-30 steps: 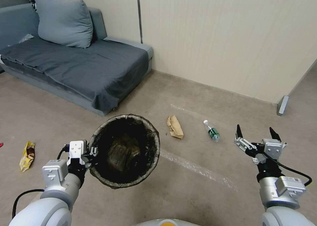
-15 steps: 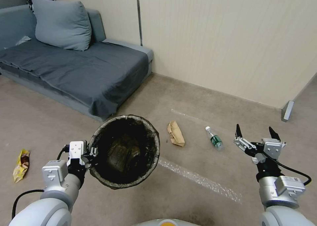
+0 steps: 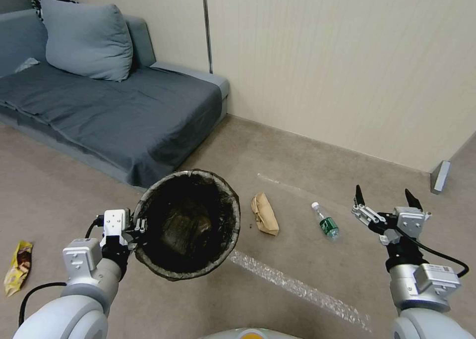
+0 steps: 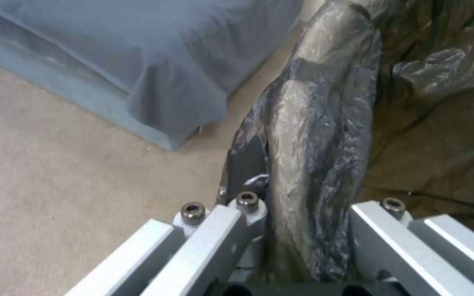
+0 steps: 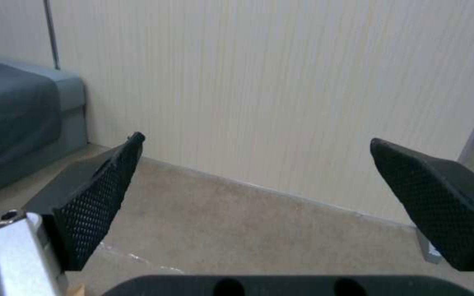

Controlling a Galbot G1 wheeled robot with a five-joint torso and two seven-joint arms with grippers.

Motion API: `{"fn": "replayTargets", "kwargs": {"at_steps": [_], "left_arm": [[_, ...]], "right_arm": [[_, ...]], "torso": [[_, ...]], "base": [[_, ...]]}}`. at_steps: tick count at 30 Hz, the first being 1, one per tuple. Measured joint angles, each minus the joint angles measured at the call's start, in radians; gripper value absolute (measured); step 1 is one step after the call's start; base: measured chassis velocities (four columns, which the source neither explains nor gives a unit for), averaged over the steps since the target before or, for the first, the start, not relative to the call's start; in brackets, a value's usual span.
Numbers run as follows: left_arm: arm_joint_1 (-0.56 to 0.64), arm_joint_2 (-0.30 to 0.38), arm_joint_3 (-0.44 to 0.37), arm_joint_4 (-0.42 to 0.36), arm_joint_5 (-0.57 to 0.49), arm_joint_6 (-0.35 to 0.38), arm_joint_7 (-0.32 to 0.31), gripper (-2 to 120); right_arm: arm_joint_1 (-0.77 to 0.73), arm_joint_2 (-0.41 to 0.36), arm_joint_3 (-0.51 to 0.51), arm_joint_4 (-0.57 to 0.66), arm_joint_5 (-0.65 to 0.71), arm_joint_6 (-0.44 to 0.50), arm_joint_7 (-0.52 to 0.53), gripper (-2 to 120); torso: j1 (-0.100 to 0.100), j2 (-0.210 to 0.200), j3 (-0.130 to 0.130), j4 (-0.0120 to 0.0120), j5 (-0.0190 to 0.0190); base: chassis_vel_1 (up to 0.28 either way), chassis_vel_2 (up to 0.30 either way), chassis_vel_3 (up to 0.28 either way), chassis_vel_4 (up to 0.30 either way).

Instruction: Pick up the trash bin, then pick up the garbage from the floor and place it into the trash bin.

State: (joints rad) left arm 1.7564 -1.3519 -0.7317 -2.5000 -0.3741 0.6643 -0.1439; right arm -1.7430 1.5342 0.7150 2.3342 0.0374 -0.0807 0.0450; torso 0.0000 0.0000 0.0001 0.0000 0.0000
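Whole head view shifted since a second ago, so my base had turned; both arms kept their pose. Left gripper [image 3: 140, 227] stayed clamped on the trash bin [image 3: 187, 224] rim, bin held off the floor. Right gripper [image 3: 385, 198] hung with fingers wide apart, nothing between them. Just left of it lay the bottle [image 3: 327, 223], then the brown paper bag [image 3: 264, 213]. Yellow wrapper [image 3: 18, 267] lay well left of the left gripper.

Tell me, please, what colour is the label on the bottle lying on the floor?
Green, on a clear bottle with a white cap; the head view shows it best.
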Motion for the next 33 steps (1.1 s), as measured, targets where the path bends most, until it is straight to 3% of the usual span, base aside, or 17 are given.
{"fn": "replayTargets", "kwargs": {"at_steps": [10,19,22,27,33], "left_arm": [[0.035,0.014,-0.029,0.0,-0.015,-0.007,-0.01,2],[0.049,0.044,-0.038,0.0,-0.058,-0.013,-0.015,2],[0.06,0.042,-0.048,0.0,-0.07,-0.015,-0.019,1],[0.052,0.047,-0.059,0.0,-0.076,-0.013,-0.018,1],[0.027,0.055,-0.071,0.0,-0.09,0.033,-0.031,1]], "right_arm": [[0.021,-0.051,-0.015,-0.018,0.053,-0.043,-0.006,100],[0.121,-0.175,-0.033,-0.075,0.23,-0.15,0.005,100],[0.192,-0.23,-0.075,-0.181,0.291,-0.148,-0.008,100],[0.246,-0.25,-0.119,-0.273,0.317,-0.132,-0.014,100],[0.341,-0.333,-0.251,-0.419,0.475,-0.122,0.024,100]], "torso": [[0.0,0.0,0.0,-0.0001,-0.0001],[0.0,0.0,0.0,-0.0003,0.0001],[0.0,0.0,0.0,0.0001,0.0003],[0.0,0.0,0.0,0.0,0.0001],[0.0,0.0,0.0,0.0001,-0.0005]], "base": [[-0.004,0.003,0.005,-0.002],[0.0,0.0,0.0,0.0],[0.0,0.0,0.0,0.0],[0.0,0.0,0.0,0.0],[0.0,0.0,0.0,0.0]]}}
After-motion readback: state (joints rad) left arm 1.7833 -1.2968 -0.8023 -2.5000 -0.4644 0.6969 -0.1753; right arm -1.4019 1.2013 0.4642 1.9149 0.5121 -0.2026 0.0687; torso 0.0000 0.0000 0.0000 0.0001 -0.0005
